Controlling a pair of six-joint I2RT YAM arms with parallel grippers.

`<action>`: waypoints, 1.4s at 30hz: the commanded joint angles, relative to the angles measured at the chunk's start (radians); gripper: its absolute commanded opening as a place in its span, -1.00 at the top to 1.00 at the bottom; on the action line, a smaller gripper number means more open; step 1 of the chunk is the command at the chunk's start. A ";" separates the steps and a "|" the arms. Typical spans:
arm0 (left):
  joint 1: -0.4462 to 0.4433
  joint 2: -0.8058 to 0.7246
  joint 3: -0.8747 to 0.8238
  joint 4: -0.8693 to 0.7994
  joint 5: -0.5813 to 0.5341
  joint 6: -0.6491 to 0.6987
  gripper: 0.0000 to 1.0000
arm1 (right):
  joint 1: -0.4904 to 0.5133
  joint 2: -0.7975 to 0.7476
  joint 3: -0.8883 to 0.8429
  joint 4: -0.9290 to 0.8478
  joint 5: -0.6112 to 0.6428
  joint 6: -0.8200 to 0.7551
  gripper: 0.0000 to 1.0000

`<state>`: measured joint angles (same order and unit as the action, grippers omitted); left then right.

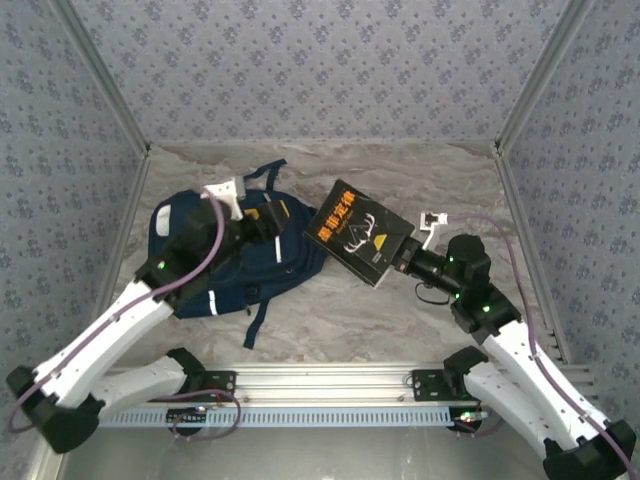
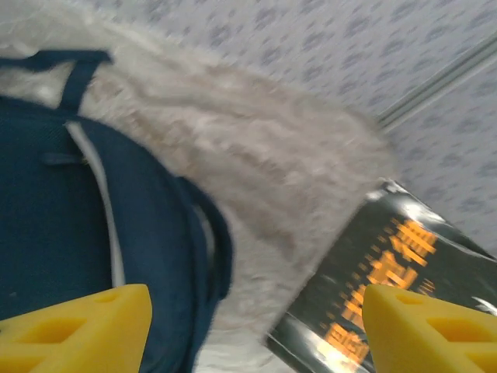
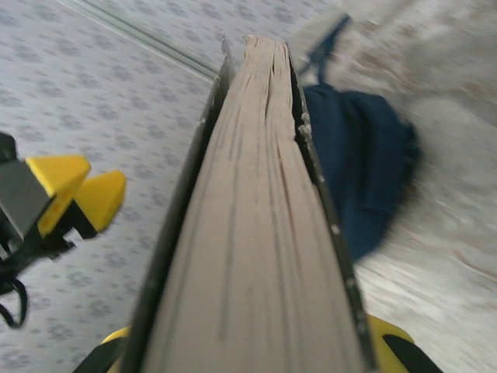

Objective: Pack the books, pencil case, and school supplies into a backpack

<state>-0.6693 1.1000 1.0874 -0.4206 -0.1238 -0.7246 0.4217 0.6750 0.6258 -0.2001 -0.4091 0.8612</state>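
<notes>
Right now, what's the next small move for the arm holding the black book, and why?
Probably the right pincer should ease the black glossy book with yellow lettering leftward toward the large navy-blue fabric backpack. It grips the book by one edge, the far corner is almost at the backpack, and the open left pincer hovers over it. Whether the backpack is unzipped, I cannot tell.

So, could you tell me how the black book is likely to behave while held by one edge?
The black book will probably stay fairly stiff: it juts flat from the right claw without sagging. Its pages look thick, so it may be heavy enough to pivot in a one-edge grip. The glossy cover could also slip.
</notes>
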 commanded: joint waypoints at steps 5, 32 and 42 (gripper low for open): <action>0.138 0.234 0.089 -0.123 0.138 0.044 -0.32 | -0.057 0.005 0.067 -0.296 -0.044 -0.158 1.00; 0.209 0.699 0.305 -0.075 0.418 0.113 1.00 | -0.169 -0.122 0.074 -0.466 0.014 -0.264 1.00; 0.001 0.788 0.608 -0.323 0.454 0.303 1.00 | -0.169 -0.209 0.190 -0.618 0.367 -0.262 1.00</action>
<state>-0.5869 1.8893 1.5894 -0.6792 0.2146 -0.5133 0.2592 0.4919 0.7399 -0.8036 -0.1600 0.6086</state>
